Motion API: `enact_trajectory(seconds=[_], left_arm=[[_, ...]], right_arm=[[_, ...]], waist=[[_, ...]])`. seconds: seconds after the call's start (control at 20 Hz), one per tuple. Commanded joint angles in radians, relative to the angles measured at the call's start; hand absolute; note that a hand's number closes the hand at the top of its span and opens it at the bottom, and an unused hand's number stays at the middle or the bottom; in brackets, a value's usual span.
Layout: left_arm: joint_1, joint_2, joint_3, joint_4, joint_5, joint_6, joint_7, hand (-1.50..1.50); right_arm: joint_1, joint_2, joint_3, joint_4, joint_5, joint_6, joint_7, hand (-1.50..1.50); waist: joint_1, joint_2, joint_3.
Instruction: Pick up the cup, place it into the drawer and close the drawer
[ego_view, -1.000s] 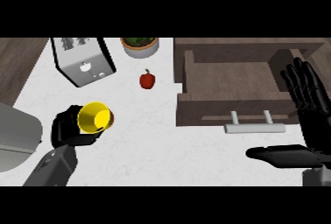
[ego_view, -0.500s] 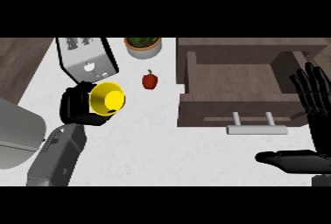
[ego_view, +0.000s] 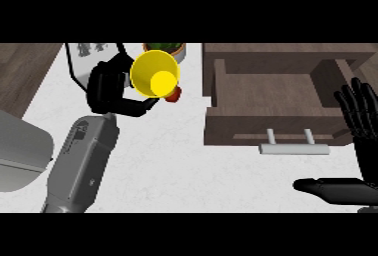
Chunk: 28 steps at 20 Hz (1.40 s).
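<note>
My left hand is curled round a yellow cup, which is lifted off the white counter and tipped so its mouth faces the view. It hangs left of the open wooden drawer, whose inside shows bare and whose pale handle points toward me. My right hand stays open at the right edge, fingers up beside the drawer's right wall, thumb stretched left below.
A white toaster sits behind my left hand. A potted plant stands at the back, and a red pepper peeks out under the cup. A grey rounded appliance fills the left edge.
My left hand has raised the cup and carried it right and back toward the drawer, tipping its mouth toward the view. The right hand has barely moved.
</note>
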Motion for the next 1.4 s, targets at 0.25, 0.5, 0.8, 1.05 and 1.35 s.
enact_trajectory(seconds=[0.25, 0.5, 0.8, 1.05, 1.35], left_arm=[[-0.26, -0.062, -0.111, -0.05, -0.059, 0.239, 0.255, 1.5], [-0.356, -0.063, -0.249, -0.027, 0.011, 0.392, 0.356, 1.5], [-0.514, -0.063, -0.222, 0.257, 0.099, 0.392, 0.298, 1.5], [-0.539, -0.063, -0.356, 0.282, 0.206, 0.49, 0.322, 1.5], [-0.61, -0.063, -0.437, 0.453, 0.299, 0.51, 0.244, 1.5]], right_arm=[[-0.107, -0.038, -0.047, 0.098, -0.034, 0.013, 0.002, -1.5], [-0.022, -0.037, -0.05, 0.059, -0.048, 0.05, -0.047, -1.5], [-0.048, -0.011, -0.014, 0.014, -0.024, 0.012, 0.026, -1.5], [-0.005, -0.02, -0.036, 0.056, -0.035, 0.049, -0.051, -1.5], [-0.075, -0.013, -0.008, 0.069, -0.004, 0.022, -0.02, -1.5]], waist=[[-0.013, 0.008, 0.0], [-0.024, 0.006, 0.0], [-0.043, 0.014, -0.001], [-0.039, 0.011, 0.0], [-0.062, 0.018, 0.0]])
